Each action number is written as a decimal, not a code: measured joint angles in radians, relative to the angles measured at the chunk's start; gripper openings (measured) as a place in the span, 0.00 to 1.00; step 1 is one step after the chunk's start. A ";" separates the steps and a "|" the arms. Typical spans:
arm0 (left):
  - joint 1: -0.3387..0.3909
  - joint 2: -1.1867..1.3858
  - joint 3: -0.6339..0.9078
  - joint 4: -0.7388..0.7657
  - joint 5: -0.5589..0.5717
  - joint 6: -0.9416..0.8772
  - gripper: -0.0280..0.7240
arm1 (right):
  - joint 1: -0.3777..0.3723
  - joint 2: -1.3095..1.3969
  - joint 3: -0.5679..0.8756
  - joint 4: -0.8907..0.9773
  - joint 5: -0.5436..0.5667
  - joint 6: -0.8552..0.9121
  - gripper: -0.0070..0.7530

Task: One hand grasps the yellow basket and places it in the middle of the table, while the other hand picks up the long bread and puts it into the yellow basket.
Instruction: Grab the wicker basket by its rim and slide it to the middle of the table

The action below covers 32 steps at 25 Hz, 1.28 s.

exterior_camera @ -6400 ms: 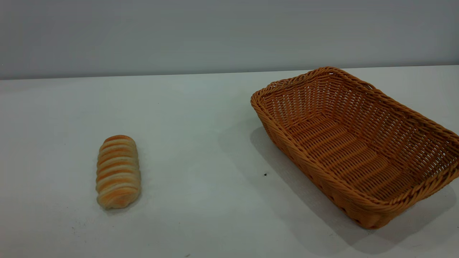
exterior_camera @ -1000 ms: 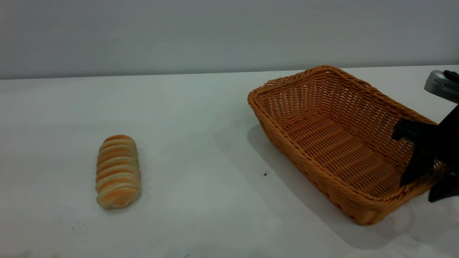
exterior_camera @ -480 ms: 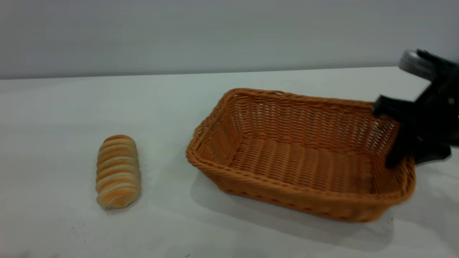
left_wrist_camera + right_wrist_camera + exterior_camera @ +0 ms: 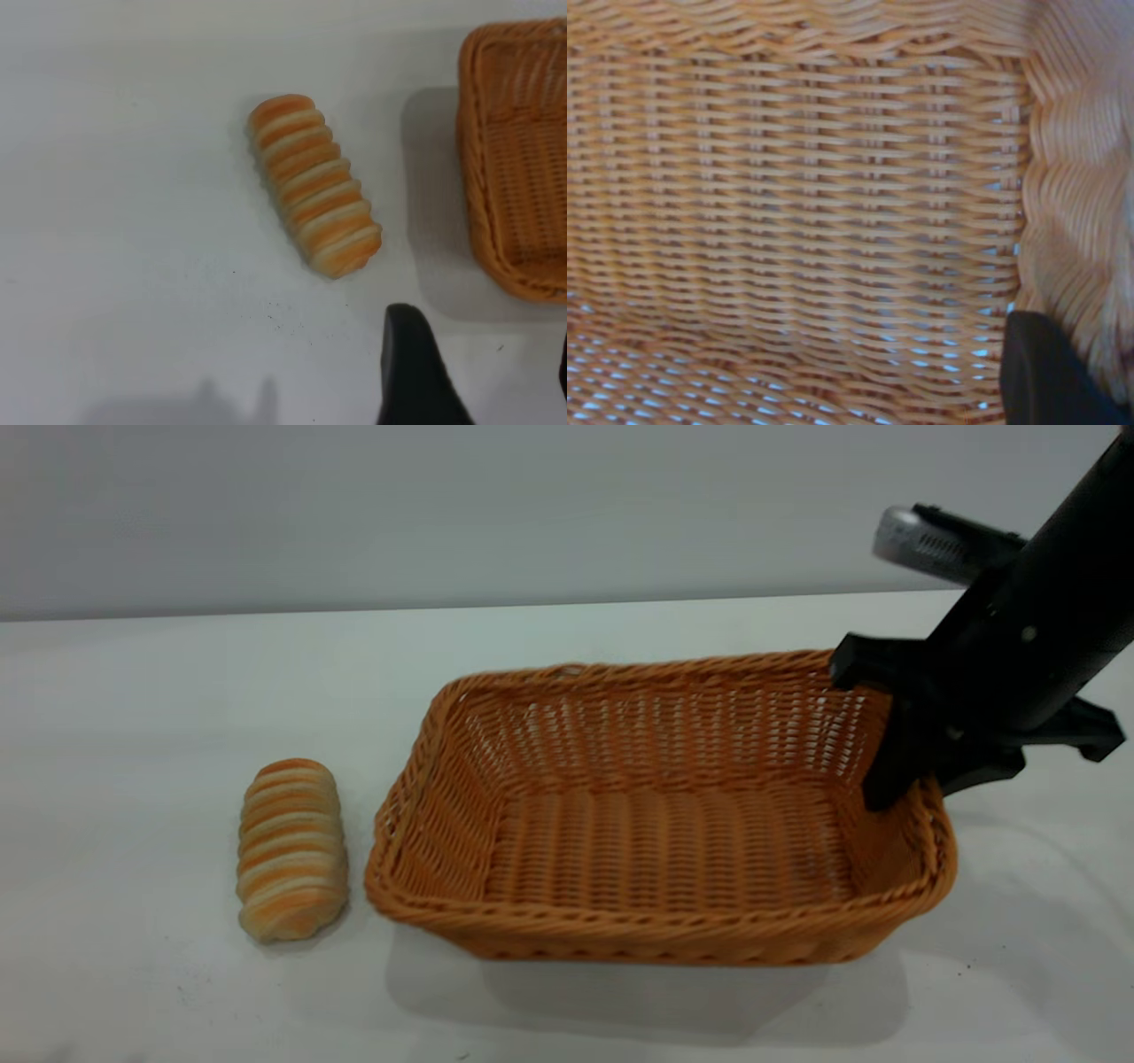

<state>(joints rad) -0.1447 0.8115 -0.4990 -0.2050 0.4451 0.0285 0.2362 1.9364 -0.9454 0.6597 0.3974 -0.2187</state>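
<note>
— Where's the basket [image 4: 660,815]?

— Mid-tabletop [image 4: 549,638], long axis running left-right; my right gripper [image 4: 904,775] is clamped on its right rim.

— The bread [image 4: 291,849]?

— Just left of it, lying front-to-back. Left gripper [image 4: 478,372] hovers spread nearby.

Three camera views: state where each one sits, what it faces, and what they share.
Exterior view: across the table, looking down at a slant; shows the right gripper clamping the yellow basket.
Left wrist view: above the table, looking down on the long bread; one left gripper fingertip shows.
Right wrist view: inside the basket, facing woven wall; one dark fingertip shows.
Shared: the basket in all; bread in two.
</note>
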 joint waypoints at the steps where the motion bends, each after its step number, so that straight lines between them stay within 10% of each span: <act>1: 0.000 0.000 0.000 0.000 0.000 0.000 0.65 | 0.006 0.013 -0.007 0.007 0.000 -0.010 0.08; 8: 0.000 0.000 0.000 0.000 0.000 0.000 0.65 | 0.028 0.074 -0.036 0.045 -0.025 -0.092 0.16; 20: 0.000 0.001 0.000 0.000 -0.032 0.000 0.65 | 0.033 0.060 -0.037 0.088 0.028 -0.412 0.92; 32: 0.000 0.288 -0.001 -0.009 -0.159 -0.063 0.65 | 0.033 -0.222 -0.037 -0.071 0.166 -0.412 0.73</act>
<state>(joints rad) -0.1447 1.0995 -0.4996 -0.2139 0.2863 -0.0348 0.2692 1.7147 -0.9829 0.5883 0.5638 -0.6310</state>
